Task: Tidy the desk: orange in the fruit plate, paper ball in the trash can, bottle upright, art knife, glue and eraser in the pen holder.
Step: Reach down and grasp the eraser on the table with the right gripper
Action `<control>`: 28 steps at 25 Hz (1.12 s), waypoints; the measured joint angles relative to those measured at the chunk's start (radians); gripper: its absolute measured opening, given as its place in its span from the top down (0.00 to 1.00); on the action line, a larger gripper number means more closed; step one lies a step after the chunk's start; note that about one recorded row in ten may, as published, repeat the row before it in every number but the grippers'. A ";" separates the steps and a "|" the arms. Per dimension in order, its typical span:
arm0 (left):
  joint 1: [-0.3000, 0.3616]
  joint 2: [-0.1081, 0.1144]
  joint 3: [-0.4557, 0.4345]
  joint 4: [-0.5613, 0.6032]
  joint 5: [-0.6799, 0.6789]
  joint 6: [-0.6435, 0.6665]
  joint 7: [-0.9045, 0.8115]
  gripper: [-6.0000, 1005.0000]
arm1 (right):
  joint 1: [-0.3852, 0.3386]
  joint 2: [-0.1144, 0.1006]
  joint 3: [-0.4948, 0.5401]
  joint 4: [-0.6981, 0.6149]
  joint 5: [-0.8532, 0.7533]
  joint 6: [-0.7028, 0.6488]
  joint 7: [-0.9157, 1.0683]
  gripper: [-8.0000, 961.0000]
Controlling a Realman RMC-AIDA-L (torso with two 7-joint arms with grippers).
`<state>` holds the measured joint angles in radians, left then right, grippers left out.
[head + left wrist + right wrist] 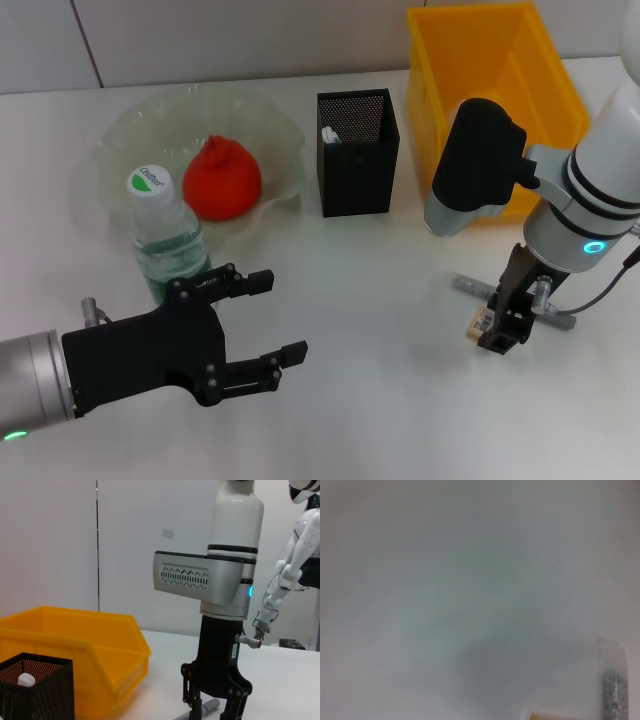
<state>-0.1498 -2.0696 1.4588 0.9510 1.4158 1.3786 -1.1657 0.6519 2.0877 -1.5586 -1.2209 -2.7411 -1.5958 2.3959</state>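
Observation:
The orange lies in the fruit plate. The bottle stands upright in front of the plate, just behind my left gripper, which is open and empty above the near-left table. My right gripper is down at the table, right at the eraser, which sticks out at its tip. The grey art knife lies flat just behind it and also shows in the left wrist view. The pen holder holds a white-topped item. The trash can stands at the back right. The paper ball is not in view.
The right arm stands between the trash can and the near-right table. The pen holder sits close to the bin's left side. The right wrist view shows bare table, the knife and a sliver of eraser.

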 joint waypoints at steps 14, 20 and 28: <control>0.001 0.000 0.000 0.000 0.000 0.009 0.000 0.20 | 0.000 0.000 0.000 0.000 0.014 0.010 0.009 0.50; 0.001 0.000 0.000 0.000 0.000 0.011 0.000 0.20 | 0.002 0.001 -0.002 0.002 0.024 0.011 0.012 0.50; 0.001 0.000 0.000 0.000 0.000 0.018 0.000 0.20 | 0.004 0.001 -0.012 0.008 0.026 0.021 0.027 0.51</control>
<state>-0.1488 -2.0693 1.4588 0.9510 1.4158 1.3964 -1.1658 0.6563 2.0892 -1.5707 -1.2134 -2.7151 -1.5752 2.4226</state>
